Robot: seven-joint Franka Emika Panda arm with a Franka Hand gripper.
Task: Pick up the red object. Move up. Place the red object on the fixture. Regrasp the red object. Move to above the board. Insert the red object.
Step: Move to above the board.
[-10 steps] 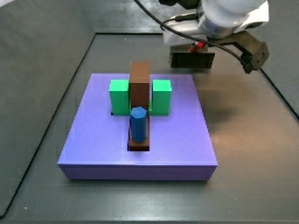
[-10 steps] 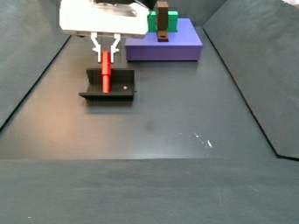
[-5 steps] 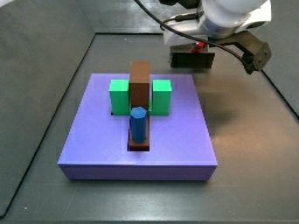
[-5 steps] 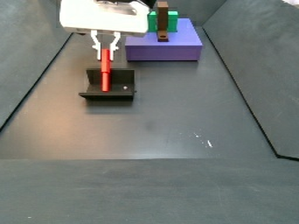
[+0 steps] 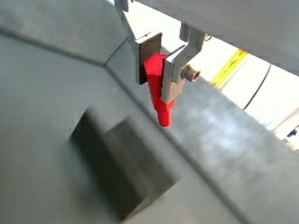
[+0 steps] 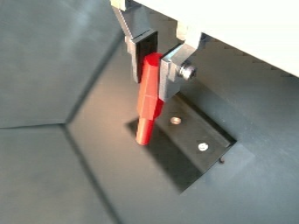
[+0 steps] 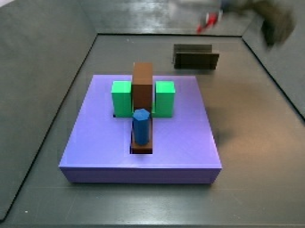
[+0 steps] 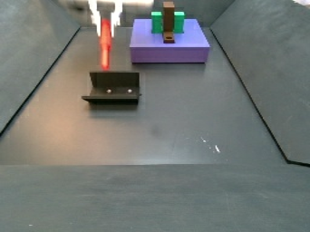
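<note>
We see the slim bright red peg (image 6: 147, 98) clamped at a slant by its upper end between the flat silver fingers (image 6: 177, 65) of the gripper (image 5: 165, 66), which is closed on it; its lower end hangs free in the air. In a side view the peg (image 8: 105, 43) hangs from the gripper (image 8: 105, 13) at the frame's upper edge, with the small dark open-topped fixture (image 8: 112, 89) on the floor below it and clearly apart from the peg's tip. In a wrist view the fixture (image 6: 193, 149) lies just under the peg's lower end. Off to one side of the gripper lies the large flat lavender-purple board (image 7: 144, 134), carrying green blocks (image 7: 123, 97), a brown bar (image 7: 143, 87) and a blue cylinder (image 7: 141, 126).
</note>
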